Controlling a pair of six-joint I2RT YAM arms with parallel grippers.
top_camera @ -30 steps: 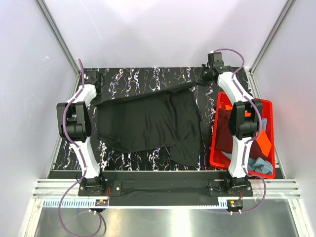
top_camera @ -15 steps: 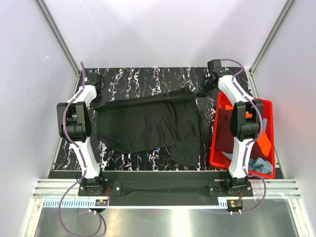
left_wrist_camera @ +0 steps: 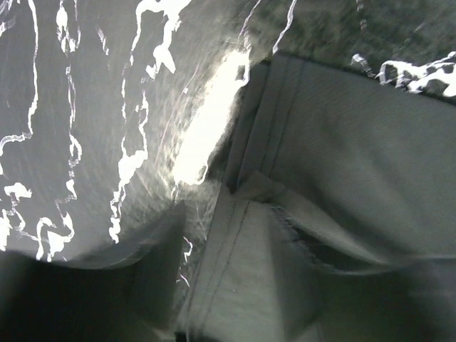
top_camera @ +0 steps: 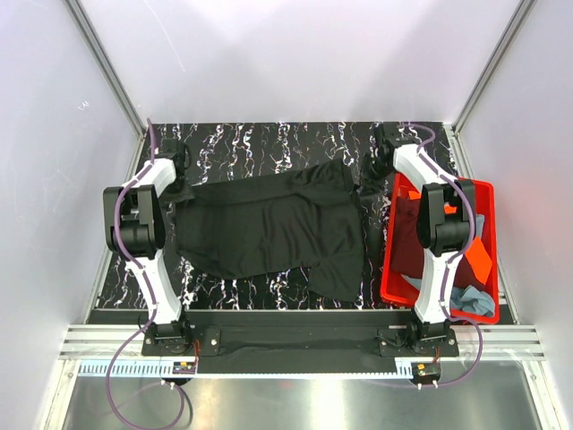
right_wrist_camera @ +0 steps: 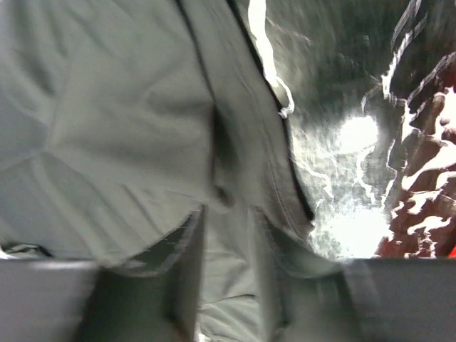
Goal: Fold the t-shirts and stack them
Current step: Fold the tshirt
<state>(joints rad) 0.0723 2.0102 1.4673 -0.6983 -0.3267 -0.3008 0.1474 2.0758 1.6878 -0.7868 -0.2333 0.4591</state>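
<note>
Left gripper (top_camera: 183, 181), right gripper (top_camera: 371, 176): your jaws sit at the black t-shirt's (top_camera: 269, 224) far corners (whether gripping or released seems unclear, wrist views blurred). Shirt lies spread on the marbled table (top_camera: 269, 141).

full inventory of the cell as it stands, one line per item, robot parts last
black t-shirt: 1, black, spread out mid-table between the arms
maroon shirt: 1, dark maroon, in the bin, left side
orange shirt: orange patches, in the bin; number of pieces unclear
grey-blue shirt: 1, grey-blue, near end of the bin
bin: 1, red, right edge of the table
table: 1, black with white veining
walls: white, around the table
left arm: 1, white and black, left of the black t-shirt
right arm: 1, white and black, over the bin
left end effector: at the black t-shirt's far-left corner
right end effector: at its far-right corner
</note>
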